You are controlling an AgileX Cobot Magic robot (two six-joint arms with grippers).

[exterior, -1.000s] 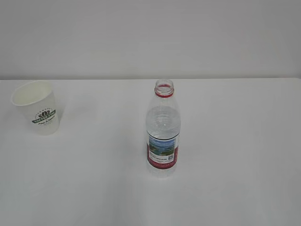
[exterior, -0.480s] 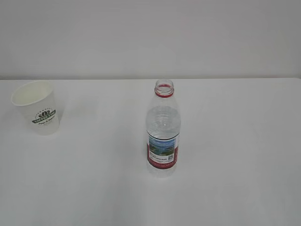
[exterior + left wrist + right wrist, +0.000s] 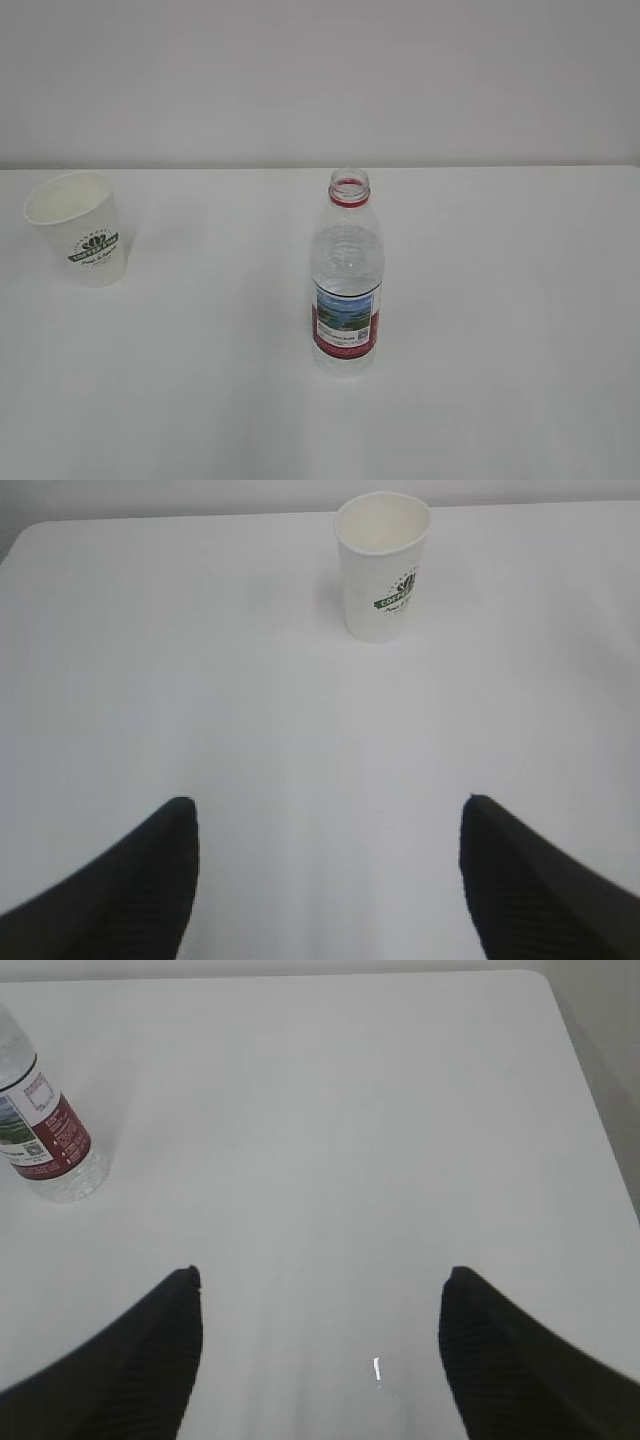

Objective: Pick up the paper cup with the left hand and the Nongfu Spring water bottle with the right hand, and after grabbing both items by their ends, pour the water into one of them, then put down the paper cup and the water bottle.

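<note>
1. White bench [image 3: 520,300] under a bare pale wall; both task things stand upright on it, well apart, none lifted.
2. Nearest in the left wrist view: left hand [image 3: 330,825], fingers [image 3: 150,880] spread wide, nothing between them, bare bench below.
3. Farther on in that view: paper cup [image 3: 384,565], upright, mouth up, long axis vertical, lying ahead of the left fingers and slightly right of their centre line, well apart from them.
4. Nearest in the right wrist view: right hand [image 3: 320,1295], fingers [image 3: 140,1360] likewise spread wide and empty.
5. Farther on in that view: Nongfu Spring water bottle [image 3: 45,1130], only the lower part in frame, standing ahead and far off to the left of the right fingers, not between them.
6. From the exterior view, near to far: bottle at the middle, uncapped, red neck ring up, clear water [image 3: 347,262] visible inside; cup farther back at the left edge. Neither arm in that view.
7. Judged: cup the nearer match for the left hand, needing a nearly straight advance; bottle for the right, needing a marked shift left before closing. With both axes vertical, a level approach from the side seems fitting.
8. Judged: task barely begun, both grasps not yet made.
</note>
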